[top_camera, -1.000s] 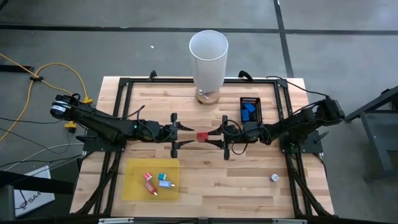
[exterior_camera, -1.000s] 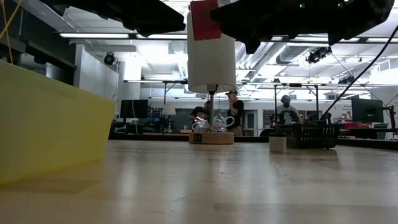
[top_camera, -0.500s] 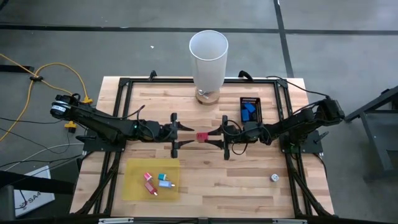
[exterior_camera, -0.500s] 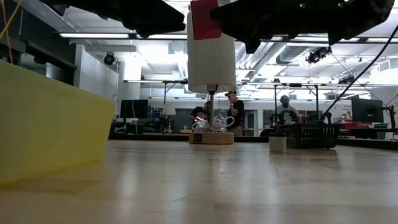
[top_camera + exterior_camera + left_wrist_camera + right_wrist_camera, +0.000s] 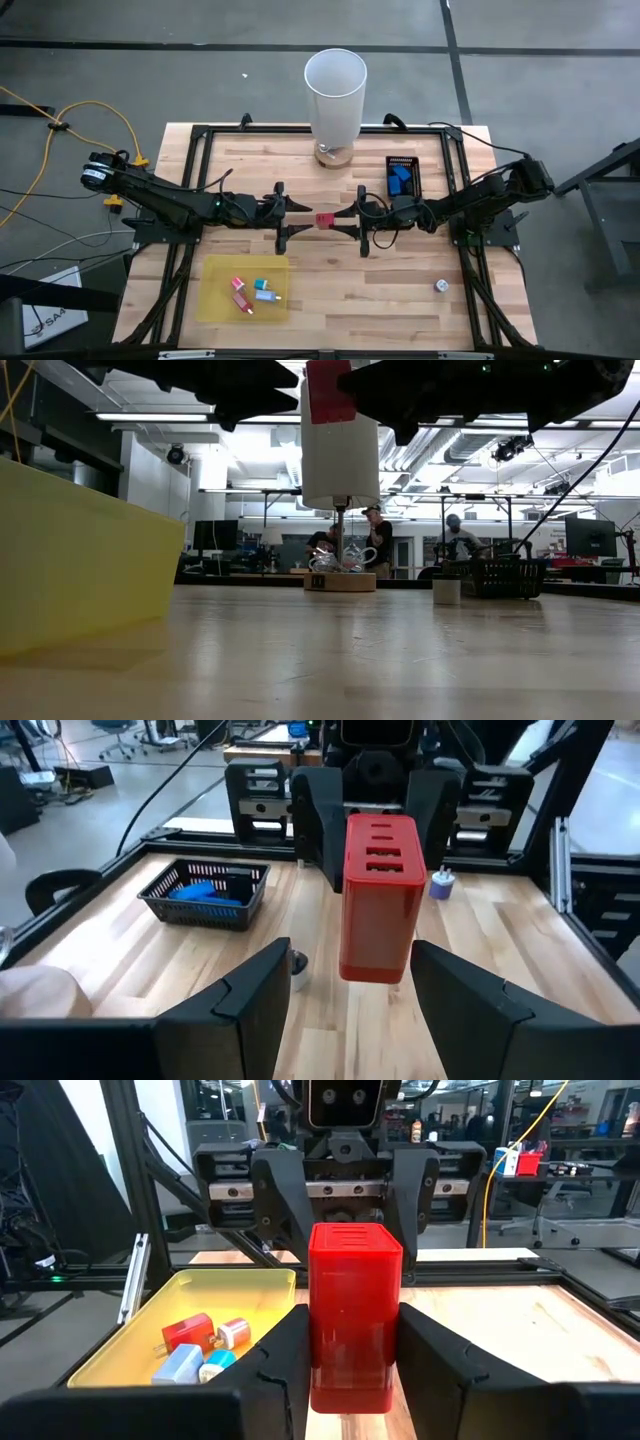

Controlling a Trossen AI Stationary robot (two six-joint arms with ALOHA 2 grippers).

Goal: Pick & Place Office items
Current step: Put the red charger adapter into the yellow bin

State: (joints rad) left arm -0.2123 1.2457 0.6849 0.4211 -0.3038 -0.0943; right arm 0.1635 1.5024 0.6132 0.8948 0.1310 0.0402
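Gripping the red block [image 5: 323,219] between pressed fingers above mid-table, the right gripper [image 5: 340,221] presents it to the left gripper [image 5: 300,219], whose fingers stand spread either side of the block's far end, untouching.

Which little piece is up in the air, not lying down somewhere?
The red block, held above the table by the right gripper. The other pieces lie in the yellow tray, black basket or on wood.

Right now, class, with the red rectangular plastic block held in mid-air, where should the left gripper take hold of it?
Grip the free end of the red rectangular plastic block on its two flat long sides, coming straight in from the left arm's side. The right gripper is shut on the other end, and the open left gripper faces it.
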